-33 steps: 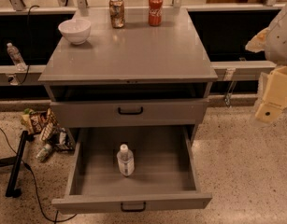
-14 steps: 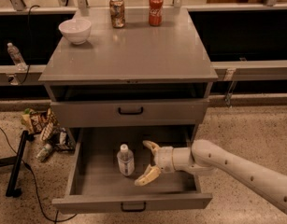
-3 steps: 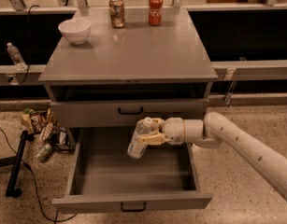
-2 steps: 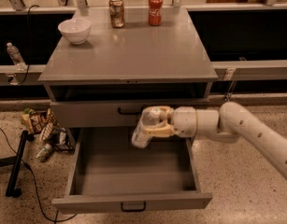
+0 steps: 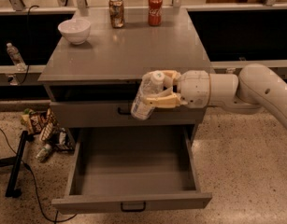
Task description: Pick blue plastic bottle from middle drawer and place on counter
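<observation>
As gripper (image 5: 155,88) clasps bottle (image 5: 140,107), above open drawer (image 5: 133,168)

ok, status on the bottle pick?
Claw shut on blue plastic bottle, tilted, in front of counter edge. Middle drawer open below, bottle not yet placed. Bowl and two cans at counter's rear.

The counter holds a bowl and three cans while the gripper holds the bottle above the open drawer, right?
No: the camera view shows two cans, not three, with the bowl on the counter. The gripper does hold the bottle above the open drawer.
</observation>
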### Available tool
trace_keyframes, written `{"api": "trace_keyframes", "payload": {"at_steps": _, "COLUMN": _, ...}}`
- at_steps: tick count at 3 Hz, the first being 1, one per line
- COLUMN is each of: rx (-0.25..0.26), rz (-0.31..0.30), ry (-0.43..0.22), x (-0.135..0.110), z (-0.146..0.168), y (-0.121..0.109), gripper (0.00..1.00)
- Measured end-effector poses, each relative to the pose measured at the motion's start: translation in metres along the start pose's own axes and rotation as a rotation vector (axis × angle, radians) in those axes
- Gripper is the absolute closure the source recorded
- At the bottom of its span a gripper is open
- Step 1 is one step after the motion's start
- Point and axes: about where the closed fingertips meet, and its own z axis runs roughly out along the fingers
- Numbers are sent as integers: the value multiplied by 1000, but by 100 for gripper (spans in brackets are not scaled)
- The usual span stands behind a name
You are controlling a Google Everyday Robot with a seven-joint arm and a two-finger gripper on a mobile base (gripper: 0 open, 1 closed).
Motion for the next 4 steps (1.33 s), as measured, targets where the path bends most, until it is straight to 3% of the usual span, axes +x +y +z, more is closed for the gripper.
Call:
{"api": "trace_keyframes", "payload": {"at_steps": 1, "rx": -15, "rz": -12, "ry": 4, "x": -5, "z": 4, "y": 1, "gripper": 100}}
{"api": "trace_keyframes", "payload": {"at_steps": 2, "rx": -50, "rz": -40, "ry": 29, "x": -40, "z": 11, "y": -24, "gripper": 100}}
{"api": "trace_keyframes", "payload": {"at_steps": 3, "rx": -80, "rz": -36, "ry": 53, "x": -68, "z": 20, "y": -56, "gripper": 100}}
{"api": "trace_keyframes", "payload": {"at_steps": 4, "rx": -104, "rz": -30, "ry": 86, "x": -78, "z": 37, "y": -104, "gripper": 100}}
